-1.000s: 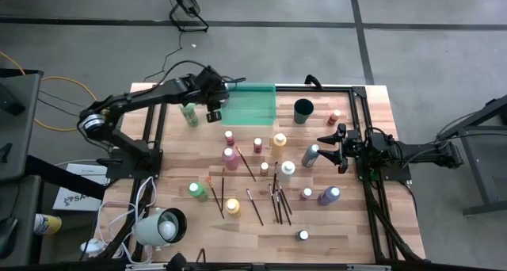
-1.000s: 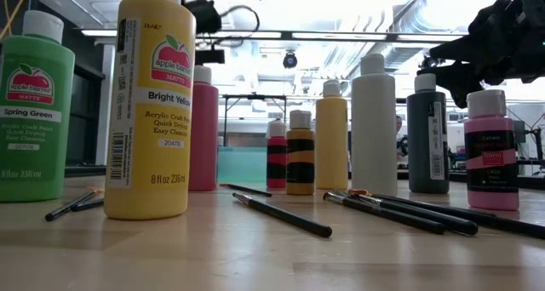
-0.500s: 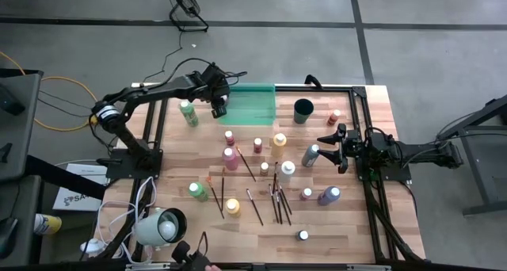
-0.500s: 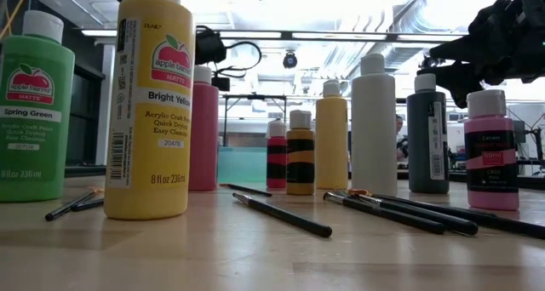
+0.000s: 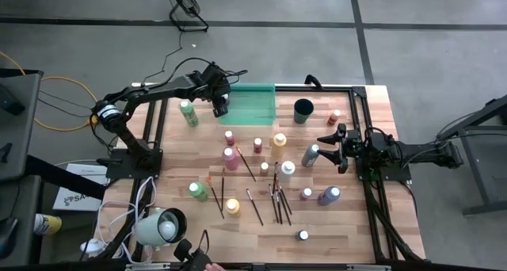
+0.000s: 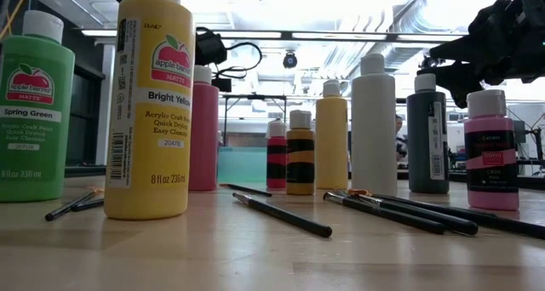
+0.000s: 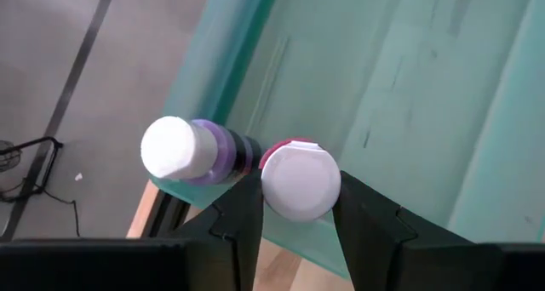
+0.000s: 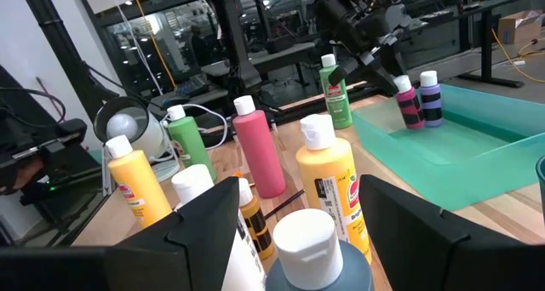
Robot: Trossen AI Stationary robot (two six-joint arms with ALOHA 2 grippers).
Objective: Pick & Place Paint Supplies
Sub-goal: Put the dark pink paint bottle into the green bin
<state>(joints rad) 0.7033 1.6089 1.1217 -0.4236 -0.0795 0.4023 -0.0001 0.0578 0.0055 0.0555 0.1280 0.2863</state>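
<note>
My left gripper hovers over the left end of the translucent green tray, shut on a small pink paint bottle with a white cap. A small purple bottle stands in the tray right beside it. My right gripper is open at the table's right side, its fingers either side of the grey bottle, whose white cap shows between them, untouched. Many more bottles stand mid-table, and dark brushes lie flat there. My left gripper pinches the small pink bottle by its white cap between the two fingers, coming from above and pointing down. The bottle stays upright below the fingers inside the tray's left end; whether its base touches the tray floor, I cannot tell.
A green bottle stands just left of the tray. The dark round cup is right of the tray. A lamp sits at the near left corner. Black frame rails run along the table's right side.
My left gripper has moved a little down and toward the table's right and far edge, at the tray's left end, and has then kept still. The right arm has not moved.
</note>
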